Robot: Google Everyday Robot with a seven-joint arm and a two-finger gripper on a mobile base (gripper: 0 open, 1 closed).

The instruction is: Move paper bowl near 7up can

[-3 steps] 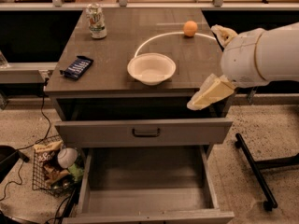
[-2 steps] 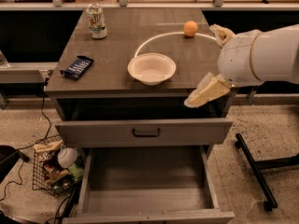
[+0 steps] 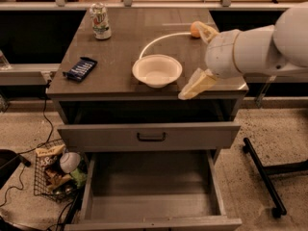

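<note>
Paper bowl (image 3: 157, 70) x1, 7up can (image 3: 100, 21) x1, well apart; gripper (image 3: 192, 61) just beside bowl, jaws spread, empty.

Our white arm (image 3: 262, 44) reaching in from the right, our end effector (image 3: 191, 61) over the tabletop's (image 3: 120, 47) right front edge, fingers (image 3: 196, 84) spread wide

Gripper (image 3: 192, 61) at right edge, spread wide beside paper bowl (image 3: 157, 70); bare tabletop (image 3: 122, 40) from bowl toward 7up can (image 3: 100, 21), far-left corner.
</note>
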